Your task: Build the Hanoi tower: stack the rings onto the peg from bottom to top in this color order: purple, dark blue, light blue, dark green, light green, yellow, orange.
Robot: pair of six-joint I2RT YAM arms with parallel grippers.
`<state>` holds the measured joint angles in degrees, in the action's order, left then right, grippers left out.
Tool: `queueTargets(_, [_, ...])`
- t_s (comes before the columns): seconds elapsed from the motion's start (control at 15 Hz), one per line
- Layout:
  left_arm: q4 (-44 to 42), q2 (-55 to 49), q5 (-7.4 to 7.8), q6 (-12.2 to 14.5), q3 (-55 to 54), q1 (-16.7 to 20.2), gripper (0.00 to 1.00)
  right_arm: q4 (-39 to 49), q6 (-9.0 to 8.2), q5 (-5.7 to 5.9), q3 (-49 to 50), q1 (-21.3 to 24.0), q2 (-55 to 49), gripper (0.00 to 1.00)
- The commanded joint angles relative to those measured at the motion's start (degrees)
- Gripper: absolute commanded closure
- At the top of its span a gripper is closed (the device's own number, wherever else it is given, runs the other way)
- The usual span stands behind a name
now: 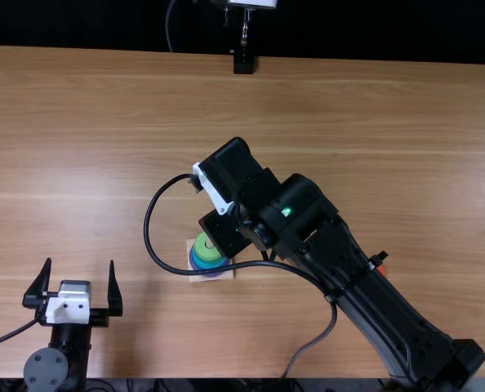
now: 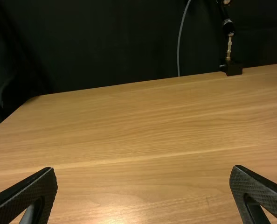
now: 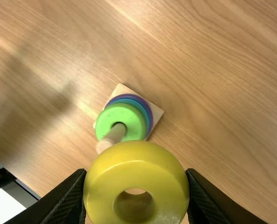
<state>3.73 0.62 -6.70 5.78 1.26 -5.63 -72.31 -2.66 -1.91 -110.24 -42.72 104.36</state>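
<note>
Yellow ring up next, R gripper had it over the stack

Step in hand, by my read: no. 6 of 7, the yellow ring. The R gripper (image 3: 136, 172) had the yellow ring (image 3: 134, 158) clamped between its 2 fingers, hole visible, close to the peg (image 3: 112, 137) in the R wrist view. The R arm (image 1: 332, 237) reached in from the table's near edge, R of ctr, & its wrist hung over part of the stack.

The wooden base (image 3: 156, 113) sat a bit L of ctr, nearer the table's near edge than the far 1. On it: purple ring (image 3: 149, 108) at the bottom, blue layers (image 3: 141, 108) above, light green ring (image 3: 106, 120) on top. Couldn't make out a separate dark green ring under that, so order there = unconfirmed.

An orange piece (image 1: 382, 270), prob. the orange ring, lay toward the table's R side, partly behind the R arm. If so, that'd be the last 1 to go on.

L gripper (image 1: 80, 262): empty, fingers spread wide, near the table's near L corner.

Next move called for: get the ring's hole centred on the peg, keep it level, lower onto the light green ring, then let go. Main risk, I'd say: an off-ctr drop, w/ the rim catching the peg tip & tipping the ring or nudging the base.
</note>
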Motion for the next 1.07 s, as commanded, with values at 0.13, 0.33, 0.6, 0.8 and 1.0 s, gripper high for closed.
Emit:
queueTargets(0.13, [0.28, -0.62, -0.05, 0.23, -1.26, -0.08, 0.00, 0.32, -3.15, -0.09, -1.74, -2.02, -0.38, 1.00])
queueTargets(0.33, [0.28, -0.62, -0.16, 0.23, -1.26, -0.08, 0.00, 0.43, -3.15, -0.09, -1.56, -2.02, -0.29, 1.00])
queueTargets(0.6, [0.28, -0.62, -0.16, 0.23, -1.26, -0.08, 0.00, 0.43, -3.15, -0.09, -1.21, -2.10, -0.29, 1.00])
queueTargets(0.8, [0.28, -0.62, -0.16, 0.23, -1.26, -0.08, 0.00, 0.43, -3.15, -0.09, -0.86, -2.02, -0.12, 1.00])
queueTargets(1.0, [0.28, -0.62, -0.16, 0.23, -1.26, -0.08, 0.00, 0.43, -3.36, -0.09, -0.77, -2.19, 1.29, 1.00])
